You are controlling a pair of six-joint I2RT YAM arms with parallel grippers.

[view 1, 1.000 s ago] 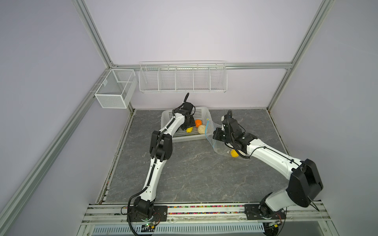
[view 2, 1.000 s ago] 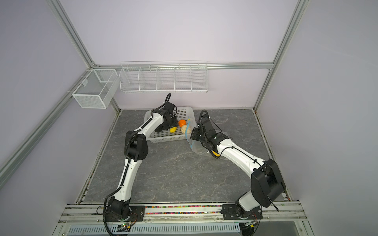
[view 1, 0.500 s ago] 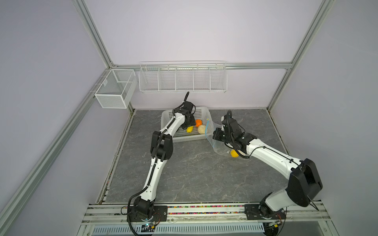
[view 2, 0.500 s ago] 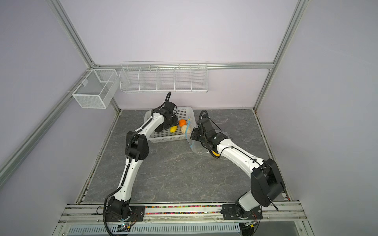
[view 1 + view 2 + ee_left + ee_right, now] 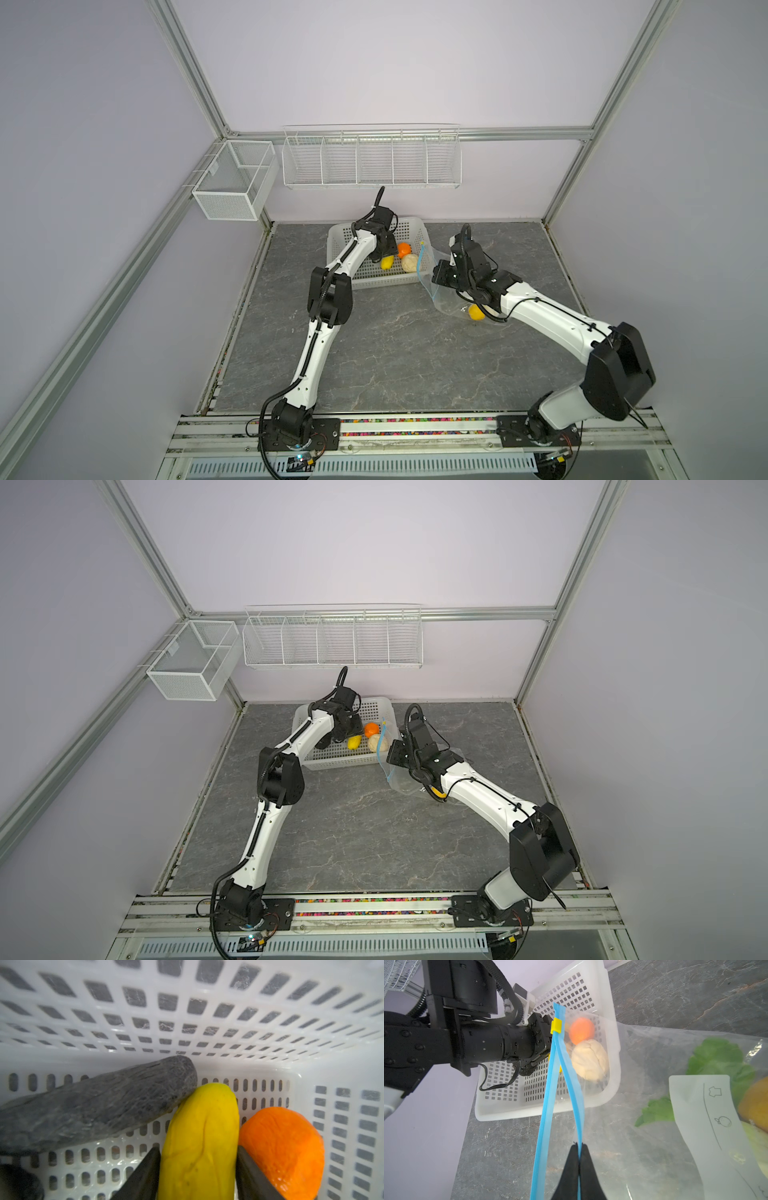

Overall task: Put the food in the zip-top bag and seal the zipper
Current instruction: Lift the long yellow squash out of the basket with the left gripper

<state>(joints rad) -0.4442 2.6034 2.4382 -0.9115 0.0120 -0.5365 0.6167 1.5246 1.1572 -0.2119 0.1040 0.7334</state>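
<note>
In both top views the left arm is hiding the left gripper, whose fingers are clamping the yellow piece inside the white basket, beside a dark grey piece, an orange piece and a beige piece. Just right of it, the right gripper is pinching the zipper of the zip-top bag, which is holding a blurred green piece and a cut-off yellow-orange piece.

The left gripper narrows in the basket
Its jaws have drawn in onto the yellow piece, upper middle in both top views.
</note>
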